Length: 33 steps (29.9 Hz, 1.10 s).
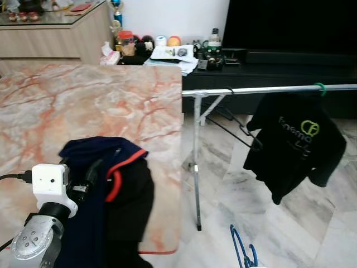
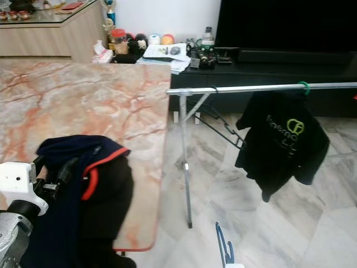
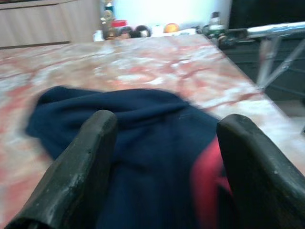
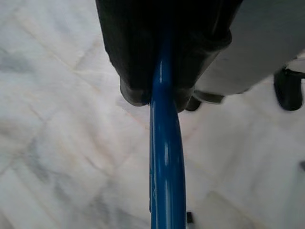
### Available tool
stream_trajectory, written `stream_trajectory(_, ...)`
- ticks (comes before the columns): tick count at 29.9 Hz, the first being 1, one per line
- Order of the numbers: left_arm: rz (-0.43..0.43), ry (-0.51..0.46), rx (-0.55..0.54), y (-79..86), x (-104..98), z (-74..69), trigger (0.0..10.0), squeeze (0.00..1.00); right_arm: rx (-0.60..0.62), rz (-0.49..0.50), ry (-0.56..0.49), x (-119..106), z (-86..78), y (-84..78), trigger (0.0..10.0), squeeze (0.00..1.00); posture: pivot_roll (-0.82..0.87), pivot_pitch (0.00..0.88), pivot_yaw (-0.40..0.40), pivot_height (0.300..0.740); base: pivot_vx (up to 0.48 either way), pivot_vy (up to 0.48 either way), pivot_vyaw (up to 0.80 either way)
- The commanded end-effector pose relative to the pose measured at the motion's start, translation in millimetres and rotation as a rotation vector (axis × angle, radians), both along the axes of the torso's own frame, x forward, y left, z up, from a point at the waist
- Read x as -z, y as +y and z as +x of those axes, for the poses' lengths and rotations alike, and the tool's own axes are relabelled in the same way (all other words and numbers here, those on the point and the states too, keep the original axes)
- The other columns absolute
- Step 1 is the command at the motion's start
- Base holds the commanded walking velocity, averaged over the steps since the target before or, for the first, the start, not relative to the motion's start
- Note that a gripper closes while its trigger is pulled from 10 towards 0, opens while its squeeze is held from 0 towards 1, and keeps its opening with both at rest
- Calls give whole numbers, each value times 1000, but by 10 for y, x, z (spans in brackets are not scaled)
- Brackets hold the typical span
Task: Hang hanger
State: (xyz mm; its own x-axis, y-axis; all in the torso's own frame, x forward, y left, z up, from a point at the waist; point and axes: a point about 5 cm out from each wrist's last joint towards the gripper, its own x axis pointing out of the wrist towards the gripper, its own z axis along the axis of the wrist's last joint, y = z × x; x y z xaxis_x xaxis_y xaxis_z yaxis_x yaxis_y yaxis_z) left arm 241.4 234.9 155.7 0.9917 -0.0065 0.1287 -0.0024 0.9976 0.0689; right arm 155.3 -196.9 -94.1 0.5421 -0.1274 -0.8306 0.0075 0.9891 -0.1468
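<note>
While the right hand [image 4: 159, 98] pinches the blue hanger [image 4: 164, 162], the left hand [image 3: 167, 162] hovers spread over the navy garment [image 1: 106, 184]; the hanger's hook should meet the rail [image 1: 268, 89] at two o'clock squarely.

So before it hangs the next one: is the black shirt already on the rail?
Yes. The black shirt hangs from the rail by a green hook.
</note>
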Motion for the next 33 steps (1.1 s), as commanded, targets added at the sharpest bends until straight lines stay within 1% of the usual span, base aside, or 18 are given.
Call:
stream_trajectory(1,24,-16,-9,20,-34,-12,10000,0,19,4,17,19,-52,-23,10000,0,79,99,13,740,0,-480,0)
stream_trajectory(2,24,-17,-9,19,-34,-11,10000,0,20,2,17,17,-52,-36,10000,0,79,99,13,740,0,-480,0)
stream_trajectory(3,24,-18,-10,18,-36,-8,10000,0,28,-3,14,9,-51,-82,10000,0,78,99,13,740,0,-480,0)
stream_trajectory(6,25,-20,-9,18,-36,-4,10000,0,33,-8,12,2,-47,-111,10000,0,78,97,12,740,0,-480,0)
stream_trajectory(17,32,-27,-4,20,-52,22,10000,0,43,-7,3,-3,-5,-51,10000,0,77,89,13,740,0,-480,0)
stream_trajectory(33,66,-5,66,-90,7,50,10000,0,66,1,-16,-18,23,-60,10000,0,68,64,22,740,0,-480,0)
